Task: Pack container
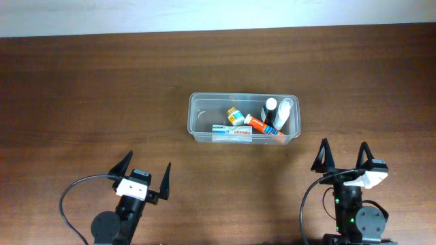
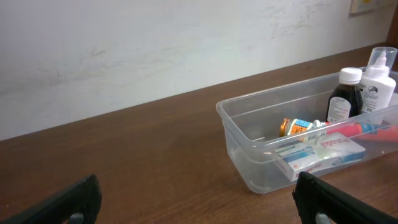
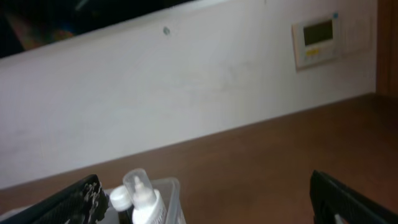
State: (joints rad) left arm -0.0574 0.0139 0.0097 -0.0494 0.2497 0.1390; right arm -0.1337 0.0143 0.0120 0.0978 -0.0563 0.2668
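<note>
Left arm parked, right arm moving, both with fingers wide, tub loaded mid-table.
The left gripper (image 1: 146, 163) gapes empty; the clear rectangular plastic container (image 1: 243, 95) sits well ahead on the dark brown wooden table (image 1: 82, 88), holding bottles and a white box (image 1: 231, 131); the right gripper (image 1: 344, 148) gapes empty too. No loose item shows, so packing looks complete: avoid nudging the rim.

Lab-like or office test room: dark wood-grain table (image 1: 82, 95), bare white wall (image 2: 155, 43), wall-mounted control panel (image 3: 318, 38) with small display, left arm (image 1: 126, 211) and right arm (image 1: 354, 211) at table's near edge.
</note>
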